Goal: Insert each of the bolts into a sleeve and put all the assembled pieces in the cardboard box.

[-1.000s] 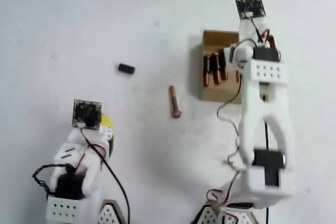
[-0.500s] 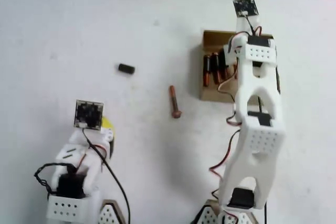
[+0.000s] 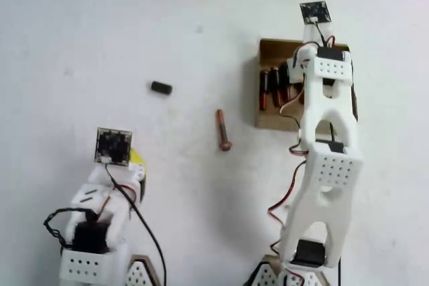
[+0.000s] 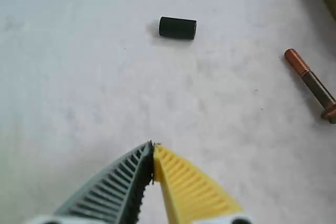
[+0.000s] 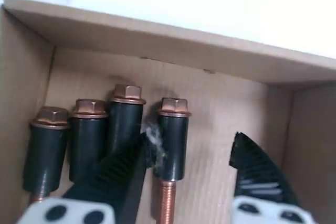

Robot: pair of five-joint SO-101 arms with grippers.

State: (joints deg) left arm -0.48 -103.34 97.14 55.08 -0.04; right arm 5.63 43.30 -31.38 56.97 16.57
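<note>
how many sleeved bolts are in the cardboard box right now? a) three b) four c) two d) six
b: the right wrist view shows four sleeved bolts lying side by side in the cardboard box.

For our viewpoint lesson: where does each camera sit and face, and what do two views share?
High view: fixed overhead, looking down at the table; both arms show.
Left wrist view: left wrist, facing sleeve and bolt; left hand shows, shut.
Right wrist view: right wrist, facing into cardboard box; right hand shows, open.
Shared: high and left wrist views show that bolt.
</note>
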